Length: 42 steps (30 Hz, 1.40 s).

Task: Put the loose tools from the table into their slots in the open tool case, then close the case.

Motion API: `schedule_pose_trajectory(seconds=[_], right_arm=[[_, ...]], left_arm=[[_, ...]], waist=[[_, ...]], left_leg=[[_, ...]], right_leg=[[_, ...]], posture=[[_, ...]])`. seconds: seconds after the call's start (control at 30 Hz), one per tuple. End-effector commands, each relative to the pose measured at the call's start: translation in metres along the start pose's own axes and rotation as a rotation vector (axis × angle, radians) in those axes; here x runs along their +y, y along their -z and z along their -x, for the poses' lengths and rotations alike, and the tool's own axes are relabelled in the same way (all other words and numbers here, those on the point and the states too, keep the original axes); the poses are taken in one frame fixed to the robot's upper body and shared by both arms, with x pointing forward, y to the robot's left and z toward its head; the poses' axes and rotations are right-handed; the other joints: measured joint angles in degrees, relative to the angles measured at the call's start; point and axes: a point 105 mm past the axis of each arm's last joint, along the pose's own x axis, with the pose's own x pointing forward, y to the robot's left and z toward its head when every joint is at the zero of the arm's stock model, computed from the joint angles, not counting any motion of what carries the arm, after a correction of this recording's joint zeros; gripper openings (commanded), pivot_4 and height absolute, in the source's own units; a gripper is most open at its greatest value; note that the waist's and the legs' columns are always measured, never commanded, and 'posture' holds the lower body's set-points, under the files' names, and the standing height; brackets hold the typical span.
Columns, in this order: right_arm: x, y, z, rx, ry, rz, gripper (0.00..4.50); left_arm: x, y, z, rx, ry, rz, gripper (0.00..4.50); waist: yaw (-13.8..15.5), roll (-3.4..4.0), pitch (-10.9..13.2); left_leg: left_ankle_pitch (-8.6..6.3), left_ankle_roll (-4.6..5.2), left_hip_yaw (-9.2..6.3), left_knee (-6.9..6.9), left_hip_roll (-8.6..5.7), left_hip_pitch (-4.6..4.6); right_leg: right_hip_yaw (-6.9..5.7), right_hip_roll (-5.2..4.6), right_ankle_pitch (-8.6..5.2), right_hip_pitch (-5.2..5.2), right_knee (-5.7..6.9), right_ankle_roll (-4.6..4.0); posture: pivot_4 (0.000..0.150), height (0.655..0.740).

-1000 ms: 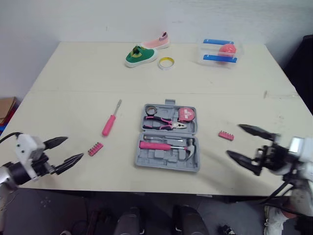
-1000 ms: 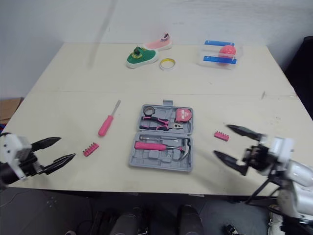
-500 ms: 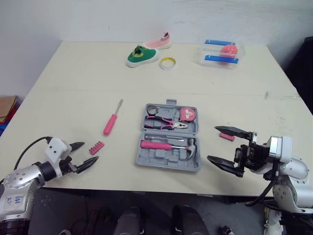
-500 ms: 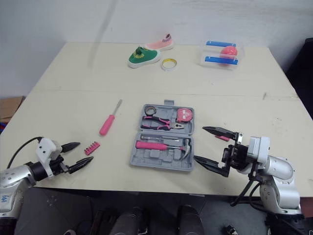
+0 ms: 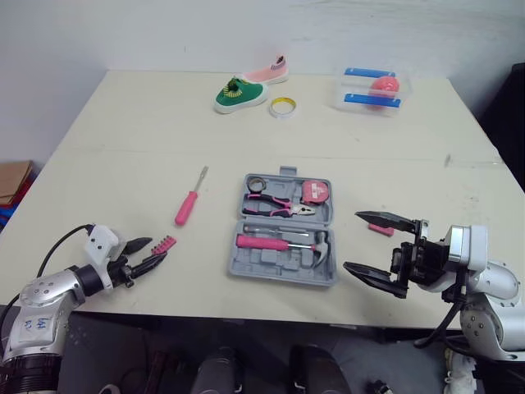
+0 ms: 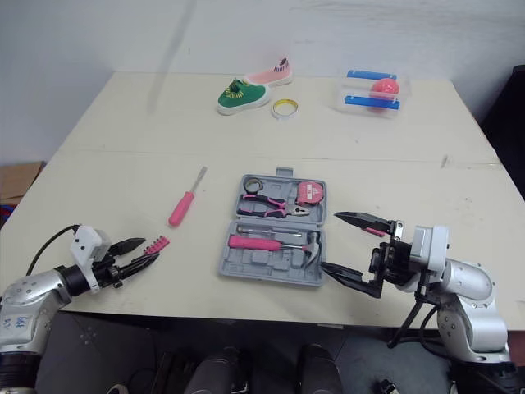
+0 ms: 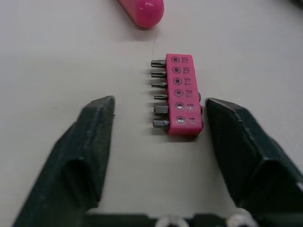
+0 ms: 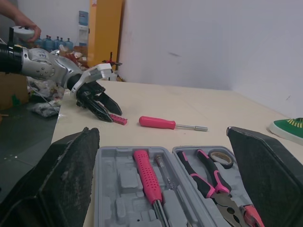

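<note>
My closing left gripper (image 5: 148,254) is straddling the pink plastic bit holder (image 7: 183,94) on the cream worktop (image 5: 164,131). My right gripper (image 5: 353,240) is hovering released beside the open grey tool case (image 5: 246,268).

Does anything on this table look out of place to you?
A green shoe and a pink shoe sit at the far edge, odd beside a tool kit. A pink screwdriver, a left bit strip and a right bit strip lie loose outside the open case.
</note>
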Motion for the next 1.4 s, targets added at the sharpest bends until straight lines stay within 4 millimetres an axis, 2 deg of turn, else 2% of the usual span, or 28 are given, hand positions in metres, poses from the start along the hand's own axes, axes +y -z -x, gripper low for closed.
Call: schedule_pose_trajectory(seconds=[0.03,0.07,0.23,0.27,0.3,0.4,0.57,0.67,0.73,0.9,1.1,1.4], right_arm=[[-0.001,-0.009,0.001,0.0,-0.007,0.041,4.5],[-0.001,-0.009,0.002,0.001,-0.006,0.04,4.5],[-0.001,-0.007,0.004,0.005,-0.003,0.035,4.5],[-0.001,-0.006,0.005,0.007,-0.001,0.034,4.5],[0.0,-0.003,0.009,0.013,0.007,0.031,4.5],[0.0,0.003,0.019,0.033,0.026,0.029,4.5],[-0.002,0.007,0.032,0.081,0.037,0.022,4.5],[-0.005,0.01,0.042,0.116,0.051,0.023,4.5],[-0.006,0.011,0.046,0.122,0.058,0.023,4.5],[-0.006,0.014,0.047,0.137,0.052,0.018,4.5],[-0.006,0.012,0.044,0.132,0.063,0.019,4.5],[-0.004,0.007,0.032,0.125,0.07,0.028,4.5]], left_arm=[[-0.012,0.014,-0.003,0.047,0.063,0.038,1.18],[-0.013,0.015,-0.002,0.051,0.067,0.041,0.74],[-0.011,0.015,0.005,0.04,0.052,0.036,0.7],[-0.009,0.006,0.007,-0.006,0.041,0.024,0.7],[-0.007,-0.016,0.012,-0.093,0.034,-0.021,0.7],[-0.015,-0.061,0.023,-0.211,0.069,-0.135,0.7],[-0.046,-0.101,0.016,-0.183,0.253,-0.275,0.7],[-0.071,-0.113,-0.001,-0.03,0.408,-0.415,0.7],[-0.078,-0.123,-0.011,0.007,0.431,-0.446,0.7],[-0.091,-0.123,-0.037,0.164,0.513,-0.532,0.7],[-0.101,-0.109,-0.057,0.297,0.594,-0.602,0.7],[-0.108,-0.104,-0.082,0.345,0.606,-0.666,0.7]], waist=[[-0.02,0.0,0.0],[-0.03,0.0,0.0],[-0.05,0.0,0.0],[-0.05,0.0,0.0],[-0.15,-0.01,0.0],[-0.16,-0.24,0.14],[0.02,-0.32,0.22],[0.14,-0.33,0.23],[0.17,-0.32,0.23],[-0.22,-0.3,0.25],[0.05,-0.36,0.3],[0.2,-0.42,0.33]], left_leg=[[0.0,0.0,0.0,0.0,0.0,0.0],[0.0,0.0,0.0,0.0,0.0,0.0],[0.0,0.0,0.0,-0.01,0.01,0.01],[0.0,0.0,0.0,0.0,0.01,0.01],[0.0,0.0,0.0,0.0,0.01,0.01],[0.0,-0.01,-0.02,-0.03,0.04,-0.06],[0.02,-0.02,-0.07,0.03,0.0,-0.07],[0.03,-0.01,-0.06,0.02,-0.02,-0.07],[0.07,-0.03,-0.04,0.01,-0.04,-0.07],[0.44,-0.07,0.07,-0.05,0.05,-0.06],[0.45,0.01,0.21,0.03,0.02,-0.05],[0.45,0.05,0.12,0.13,0.01,-0.12]], right_leg=[[0.0,0.0,0.0,0.01,0.0,0.0],[0.0,0.0,0.0,0.01,-0.01,0.0],[0.0,0.0,0.0,0.0,0.0,0.0],[0.0,0.0,0.0,0.0,0.01,0.0],[0.0,0.0,0.0,0.0,0.0,0.0],[-0.01,0.01,0.0,-0.03,-0.03,0.0],[-0.03,-0.03,0.0,0.02,-0.04,-0.01],[-0.01,-0.04,0.01,0.02,-0.02,-0.01],[-0.01,0.03,0.01,0.04,-0.03,0.0],[-0.01,0.3,0.01,-0.03,0.0,0.0],[-0.11,0.4,0.01,-0.1,0.08,0.01],[0.0,0.31,0.02,-0.08,0.08,0.03]], posture=[[0.15,0.74],[0.15,0.74],[0.15,0.74],[0.15,0.74],[0.15,0.74],[0.15,0.74],[0.15,0.74],[0.15,0.74],[0.15,0.74],[0.15,0.74],[0.15,0.74],[0.15,0.74]])
